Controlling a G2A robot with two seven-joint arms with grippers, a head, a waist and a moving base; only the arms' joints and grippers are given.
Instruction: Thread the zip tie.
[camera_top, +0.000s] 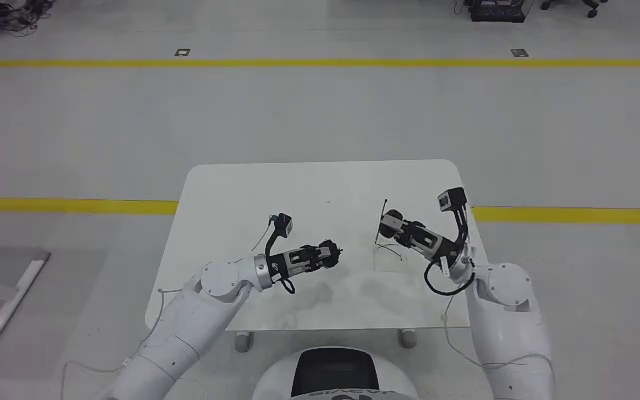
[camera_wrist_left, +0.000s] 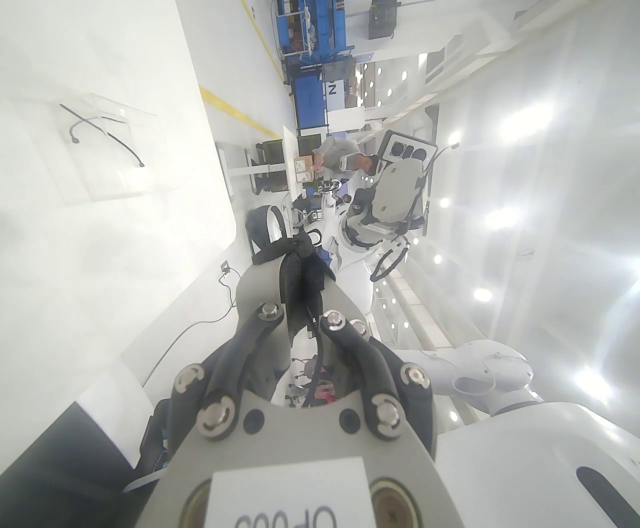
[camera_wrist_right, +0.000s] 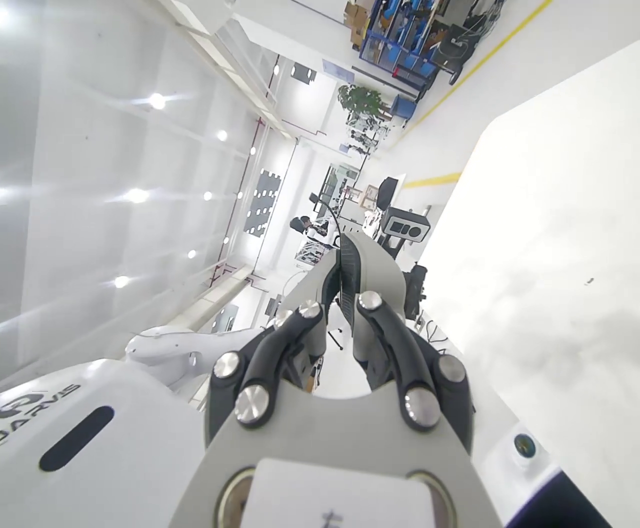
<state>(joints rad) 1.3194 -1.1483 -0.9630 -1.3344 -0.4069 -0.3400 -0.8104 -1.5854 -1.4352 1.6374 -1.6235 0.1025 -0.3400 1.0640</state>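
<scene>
A thin black zip tie (camera_top: 383, 212) stands upright over the right half of the white table (camera_top: 300, 195). My right gripper (camera_top: 386, 222) is shut on its lower part. In the right wrist view the tie (camera_wrist_right: 334, 220) curves out past the closed fingertips of that gripper (camera_wrist_right: 342, 250). My left gripper (camera_top: 337, 250) is held above the table's middle, a short way left of the right one, its tip pointing at it. Its fingers (camera_wrist_left: 280, 280) are shut. A thin dark strand (camera_wrist_left: 318, 350) shows between them; I cannot tell what it is.
Two more black zip ties (camera_wrist_left: 107, 132) lie crossed on a clear plastic sheet (camera_wrist_left: 120, 175) on the table, just below the right gripper (camera_top: 392, 251). The table's rounded edge (camera_wrist_left: 235, 225) runs close by. The back and left of the tabletop are bare.
</scene>
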